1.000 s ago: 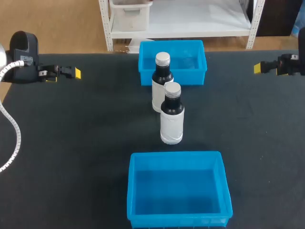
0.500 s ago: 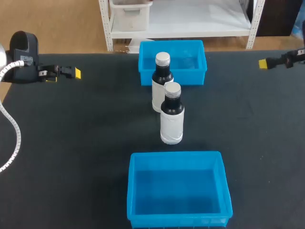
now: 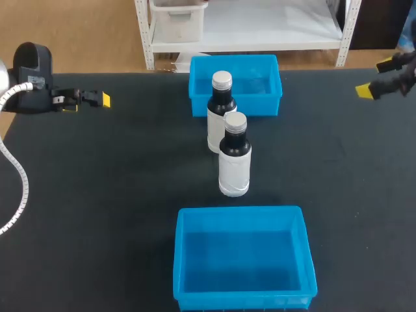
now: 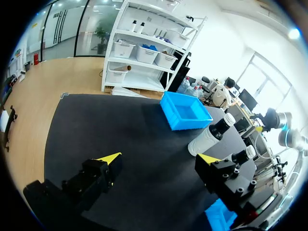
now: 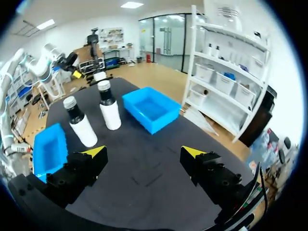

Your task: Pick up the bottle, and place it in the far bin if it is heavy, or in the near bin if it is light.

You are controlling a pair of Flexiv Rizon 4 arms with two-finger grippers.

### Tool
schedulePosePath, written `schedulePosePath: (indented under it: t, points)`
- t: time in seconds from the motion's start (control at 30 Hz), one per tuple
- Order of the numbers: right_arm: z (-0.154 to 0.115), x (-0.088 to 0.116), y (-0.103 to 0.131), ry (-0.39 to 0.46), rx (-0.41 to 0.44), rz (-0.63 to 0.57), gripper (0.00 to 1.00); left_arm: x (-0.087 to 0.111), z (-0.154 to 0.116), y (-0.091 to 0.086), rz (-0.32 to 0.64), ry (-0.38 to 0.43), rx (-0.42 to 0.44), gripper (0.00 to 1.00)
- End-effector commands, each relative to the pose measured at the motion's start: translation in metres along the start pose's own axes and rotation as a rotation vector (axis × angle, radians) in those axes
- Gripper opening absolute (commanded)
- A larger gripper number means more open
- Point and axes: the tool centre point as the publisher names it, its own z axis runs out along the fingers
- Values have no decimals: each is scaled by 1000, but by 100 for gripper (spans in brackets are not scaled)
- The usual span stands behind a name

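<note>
Two dark bottles with white labels and silver caps are seen upright on the black table (image 3: 117, 195), in a line between two blue bins. The near bottle (image 3: 234, 156) is placed at mid-table. The far bottle (image 3: 220, 110) is set just behind it and close in front of the far bin (image 3: 266, 104); in the head view its lower part is hidden by the near bottle. The near bin (image 3: 240, 211) is cut off at the near edge. The left hand (image 4: 159, 158) is held open over the far left of the table, gripping nothing. The right hand (image 5: 143, 152) is likewise open and unloaded at the far right, only just inside the head view. In the left wrist view the near bottle is mostly hidden behind a finger.
</note>
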Motion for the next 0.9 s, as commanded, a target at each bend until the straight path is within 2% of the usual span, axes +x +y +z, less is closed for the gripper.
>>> schedulePosePath:
  t: [0.03, 0.27, 0.5, 0.73, 0.9]
  points:
    - [8, 2, 4, -38, -532, -211, 100, 0, 0, 0, 0, 0, 0, 100]
    - [19, 3, 40, -72, -639, -269, 100, 0, 0, 0, 0, 0, 0, 100]
    - [38, -2, 75, -139, -699, -243, 100, 0, 0, 0, 0, 0, 0, 100]
    - [55, -9, 100, -168, -707, -241, 100, 0, 0, 0, 0, 0, 0, 100]
    - [69, -11, 120, -96, -659, -277, 100, 0, 0, 0, 0, 0, 0, 100]
